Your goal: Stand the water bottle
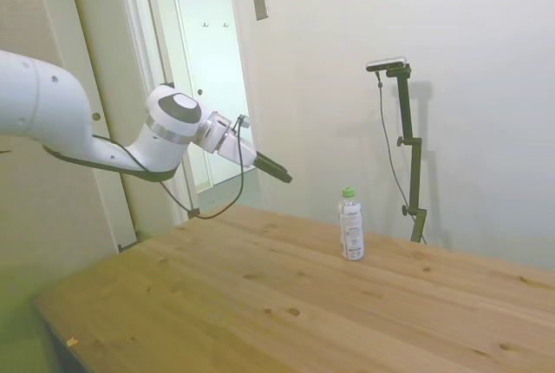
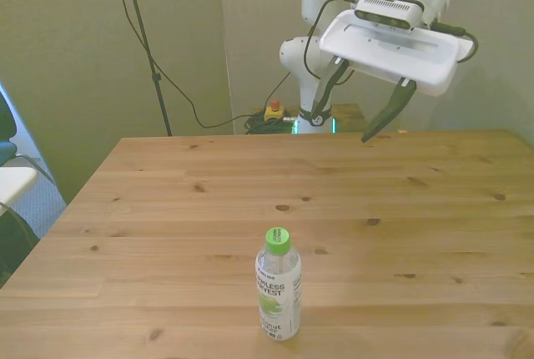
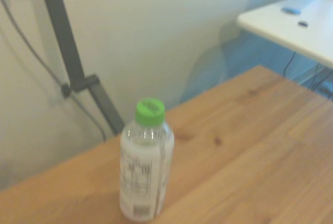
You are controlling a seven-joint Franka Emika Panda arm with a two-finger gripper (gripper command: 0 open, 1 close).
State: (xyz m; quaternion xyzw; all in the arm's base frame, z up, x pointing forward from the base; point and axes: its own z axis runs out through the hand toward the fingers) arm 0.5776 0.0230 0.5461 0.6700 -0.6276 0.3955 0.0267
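On its label, the water bottle (image 2: pixel 278 285) reads "HARVEST".

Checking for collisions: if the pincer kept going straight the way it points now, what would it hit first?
Probably the water bottle, which sits near the centre of the wrist view, standing upright on the table. The open pincer aims slightly downward toward it with nothing between. Depth is unclear, so it might pass beside the bottle.

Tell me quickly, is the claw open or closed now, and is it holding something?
Claw: open, holding nothing, raised above the table, apart from the upright slim clear plastic bottle with green cap.
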